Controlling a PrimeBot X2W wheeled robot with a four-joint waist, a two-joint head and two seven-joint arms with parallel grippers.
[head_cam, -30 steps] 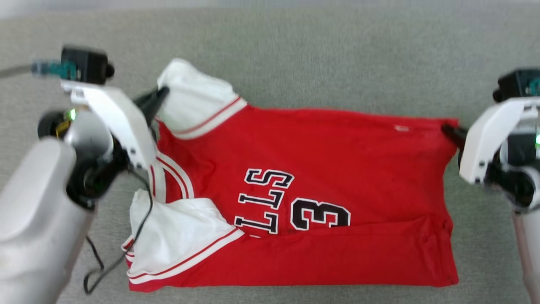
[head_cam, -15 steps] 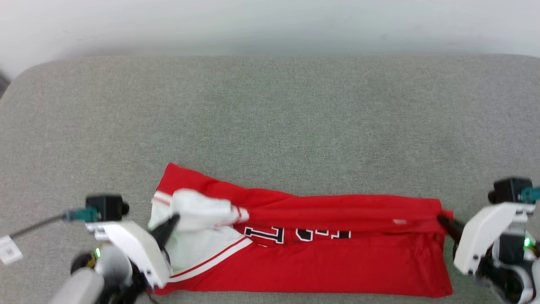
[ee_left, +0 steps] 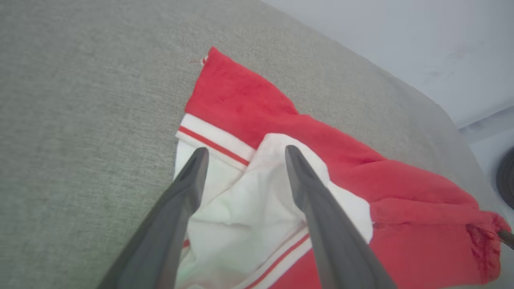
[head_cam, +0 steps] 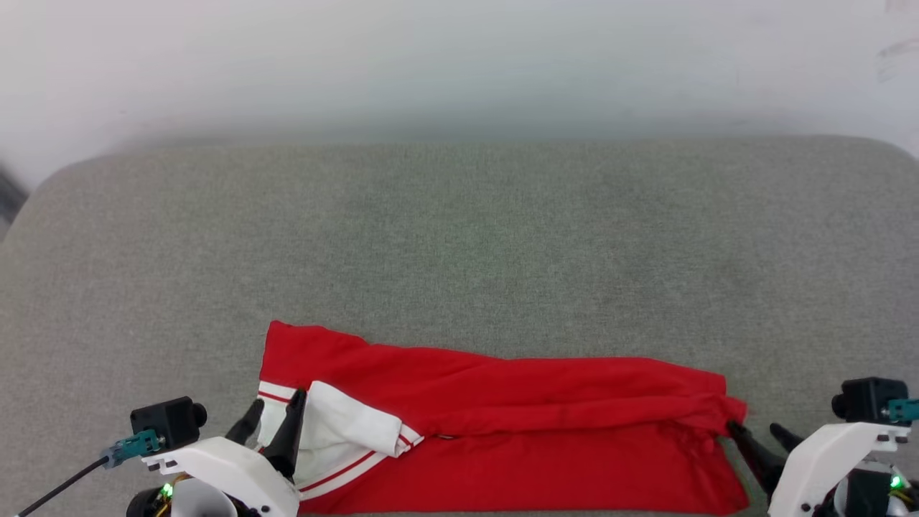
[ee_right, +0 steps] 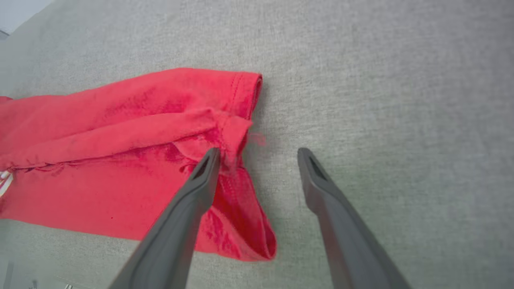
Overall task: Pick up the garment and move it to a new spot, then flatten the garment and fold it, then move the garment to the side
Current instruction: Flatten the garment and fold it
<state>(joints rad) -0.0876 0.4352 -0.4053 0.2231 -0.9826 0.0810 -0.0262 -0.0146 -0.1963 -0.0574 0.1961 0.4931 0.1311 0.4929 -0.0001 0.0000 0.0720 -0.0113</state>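
The garment, bright red with a white striped sleeve panel at its left end, lies folded lengthwise in a long band near the front edge of the grey cushion. My left gripper stands open over the white sleeve; in the left wrist view its fingers straddle the sleeve cloth of the garment without pinching it. My right gripper is open at the garment's right end. In the right wrist view it has one finger over the hem corner of the garment and the other over bare cushion.
The grey fabric cushion stretches wide behind the garment to a pale wall. Its rounded corners show at the far left and right. A dark round object sits beyond the cushion's edge in the left wrist view.
Both grippers went from shut on the garment's far corners to open, letting go. The far half now lies folded toward me, hiding the lettering. The head view has also shifted.
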